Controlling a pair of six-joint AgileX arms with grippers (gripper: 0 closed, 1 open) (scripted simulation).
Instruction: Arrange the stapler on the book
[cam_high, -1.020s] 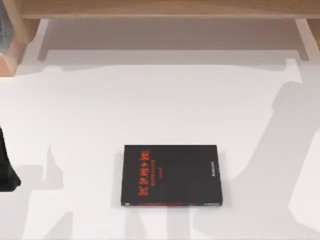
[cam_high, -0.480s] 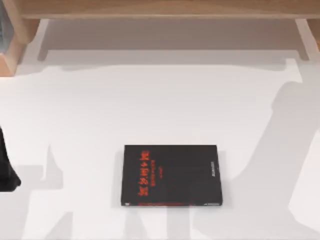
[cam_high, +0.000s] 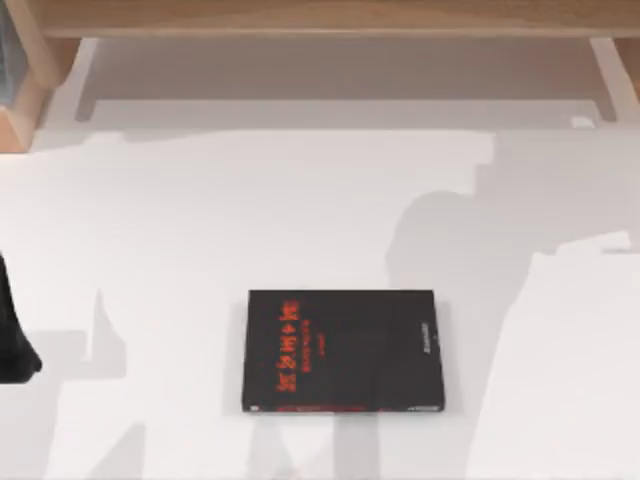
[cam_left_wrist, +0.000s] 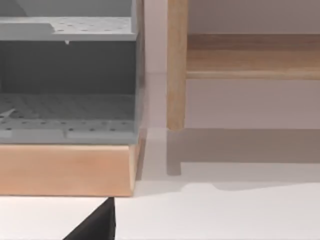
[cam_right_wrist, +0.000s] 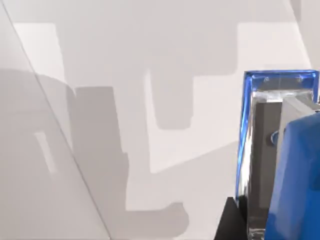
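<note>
White bench (cam_high: 300, 210) seen from above, bounded at its far edge by a wooden shelf frame (cam_high: 320, 18); soft grey shadows fall across the right half. One book (cam_high: 342, 351) lies flat near the middle of the bench, toward the near edge: thin, black, rectangular, with red lettering on the left part of its cover, a red line along its near edge, and small pale print by its right edge. None of the writing can be read.

One stapler (cam_right_wrist: 280, 155) appears in the right wrist view, close to the camera: bright blue, glossy body with a grey metal inner channel, seen end-on above the white bench. A dark part of the right end effector (cam_right_wrist: 227, 220) sits just beside it; whether its fingers are open or closed on the stapler cannot be told. No writing is visible on the stapler.

Left arm (cam_high: 12, 330) is parked at the left edge of the bench as a dark shape. The left wrist view shows a grey perforated rack (cam_left_wrist: 67, 80) on a wooden base (cam_left_wrist: 67, 170), beside a wooden post (cam_left_wrist: 176, 65); the state of the left end effector cannot be told.
</note>
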